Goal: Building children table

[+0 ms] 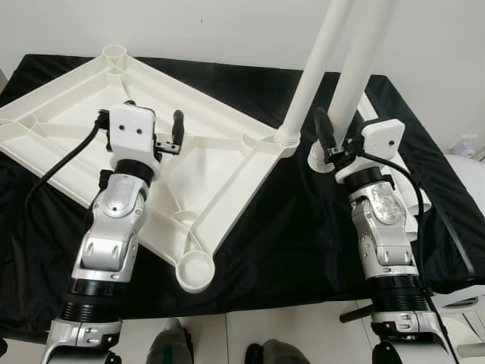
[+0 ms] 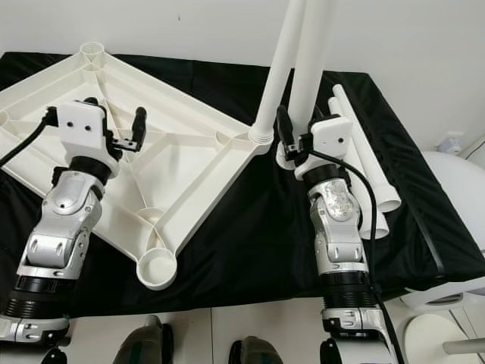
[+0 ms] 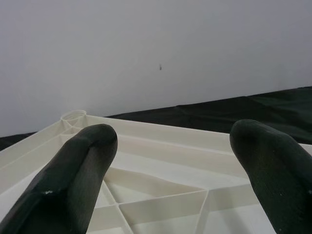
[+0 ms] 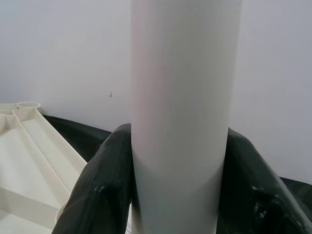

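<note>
Children's table top panel (image 1: 212, 163), one white plastic piece, is lying upside down on the black cloth (image 1: 295, 243) with its ribbed underside facing up and round leg sockets at its corners. Taking that panel as the landmark: one white leg (image 1: 314, 72) is standing upright in the socket at its right corner, and a second white leg (image 1: 356, 72) is standing just beside that corner, off the panel's edge, its lower end over the cloth. Farther out from that same corner, two more white legs (image 2: 364, 167) are lying side by side on the cloth, making four legs in all. The empty socket (image 1: 195, 269) at the panel's near corner is holding nothing, and neither is the socket (image 1: 114, 53) at the far corner. The right gripper (image 4: 178, 180) is clasping the second upright leg between its fingers (image 4: 102, 190), low on the tube. The left gripper (image 3: 173, 161) is hovering over the panel's middle ribs with its fingers (image 3: 73, 170) spread wide, holding nothing. Two dark shoes (image 2: 144, 345) are showing on the floor below the panel's near corner.
</note>
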### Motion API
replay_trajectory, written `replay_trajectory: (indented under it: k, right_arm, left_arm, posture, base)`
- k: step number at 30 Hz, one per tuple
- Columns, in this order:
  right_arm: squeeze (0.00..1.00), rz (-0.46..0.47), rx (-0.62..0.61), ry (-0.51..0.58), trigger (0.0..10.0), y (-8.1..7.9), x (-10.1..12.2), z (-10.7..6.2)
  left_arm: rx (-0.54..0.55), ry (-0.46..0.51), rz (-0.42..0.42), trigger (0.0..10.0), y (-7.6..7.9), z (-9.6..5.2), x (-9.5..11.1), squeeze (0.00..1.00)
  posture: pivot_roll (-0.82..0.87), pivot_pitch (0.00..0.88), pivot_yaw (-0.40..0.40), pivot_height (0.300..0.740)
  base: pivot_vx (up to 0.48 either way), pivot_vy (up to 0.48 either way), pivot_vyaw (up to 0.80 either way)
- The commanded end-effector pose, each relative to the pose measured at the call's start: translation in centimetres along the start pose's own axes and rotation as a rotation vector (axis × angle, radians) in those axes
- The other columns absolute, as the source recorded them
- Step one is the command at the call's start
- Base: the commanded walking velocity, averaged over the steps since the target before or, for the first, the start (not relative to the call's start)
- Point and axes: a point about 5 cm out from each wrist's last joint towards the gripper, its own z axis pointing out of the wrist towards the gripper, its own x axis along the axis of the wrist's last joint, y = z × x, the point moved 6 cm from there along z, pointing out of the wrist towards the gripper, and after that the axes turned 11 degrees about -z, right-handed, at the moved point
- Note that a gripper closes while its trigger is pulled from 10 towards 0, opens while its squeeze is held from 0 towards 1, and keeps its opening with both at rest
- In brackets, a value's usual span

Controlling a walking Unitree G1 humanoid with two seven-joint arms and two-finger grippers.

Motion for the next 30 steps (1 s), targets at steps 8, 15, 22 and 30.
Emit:
replay_trajectory:
  k: [8,15,22,30]
  right_arm:
    - [0.0,-0.011,-0.02,0.02,10.0,1.0,0.7,0.2]
    - [0.0,-0.014,-0.026,0.018,10.0,1.1,0.8,0.2]
    - [0.0,-0.016,-0.029,0.016,10.0,1.1,0.8,0.3]
    - [0.0,-0.019,-0.045,0.007,10.0,1.2,0.6,-0.3]
  left_arm:
    - [-0.062,-0.029,-0.03,10.0,1.8,0.1,-0.7,0.0]
    - [-0.071,-0.03,-0.025,10.0,2.2,0.2,-0.7,0.0]
    - [-0.067,-0.016,-0.036,10.0,2.1,0.4,-0.3,0.0]
    - [-0.07,-0.01,-0.03,10.0,1.7,0.4,0.0,0.0]
  posture:
    - [0.06,0.12,-0.082,0.74]
    - [0.05,0.119,-0.077,0.74]
    - [0.05,0.117,-0.064,0.74]
    - [0.05,0.12,-0.043,0.74]
  base:
    - [0.0,0.0,0.0]
    - [0.0,0.0,0.0]
    - [0.0,0.0,0.0]
    - [0.0,0.0,0.0]
